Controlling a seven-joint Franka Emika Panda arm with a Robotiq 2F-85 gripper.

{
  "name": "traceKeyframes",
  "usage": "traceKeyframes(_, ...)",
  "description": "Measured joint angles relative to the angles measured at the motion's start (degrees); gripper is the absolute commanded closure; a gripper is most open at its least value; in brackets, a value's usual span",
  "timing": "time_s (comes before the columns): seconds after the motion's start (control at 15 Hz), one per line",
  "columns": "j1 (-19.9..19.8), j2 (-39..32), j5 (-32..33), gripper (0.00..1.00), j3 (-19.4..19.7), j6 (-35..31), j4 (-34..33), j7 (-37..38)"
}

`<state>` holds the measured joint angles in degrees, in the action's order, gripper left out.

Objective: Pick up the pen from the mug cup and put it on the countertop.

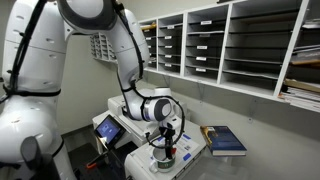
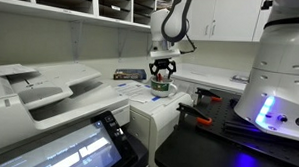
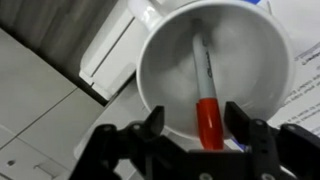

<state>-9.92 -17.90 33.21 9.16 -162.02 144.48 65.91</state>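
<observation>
The white mug cup fills the wrist view, seen from above. The pen leans inside it, grey shaft down and red cap up towards me. My gripper is open, just above the mug's rim, with one black finger on each side of the red cap and a gap on both sides. In both exterior views the gripper points straight down over the mug, which stands on the white counter. The dark countertop lies beside the white counter.
A blue book lies on the white counter near the mug. A printed sheet lies under the mug. A red-handled tool lies on the countertop. Shelf compartments line the wall. A printer touchscreen is close by.
</observation>
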Motion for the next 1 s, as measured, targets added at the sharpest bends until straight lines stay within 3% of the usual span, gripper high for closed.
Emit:
traceKeyframes(0.13, 4.7, -0.7, -1.9, 0.31, 3.2, -0.1, -0.1, -0.1)
traceKeyframes(0.27, 7.8, -1.7, -3.2, 0.39, 4.9, -1.2, -0.1, -0.6)
traceKeyframes(0.4, 10.0, -2.7, -4.2, 0.63, 6.0, -2.5, 0.2, -2.4)
traceKeyframes(0.47, 10.8, -3.3, -4.5, 0.66, 6.6, -3.5, 0.4, -3.8)
traceKeyframes(0.73, 13.4, -4.3, -7.3, 0.95, 9.6, -8.2, 0.6, -10.5)
traceKeyframes(0.8, 13.7, -4.3, -8.8, 0.98, 9.8, -8.9, 0.9, -12.9)
traceKeyframes(1.0, 13.5, -4.1, -15.1, 0.95, 9.3, -11.1, 1.9, -22.4)
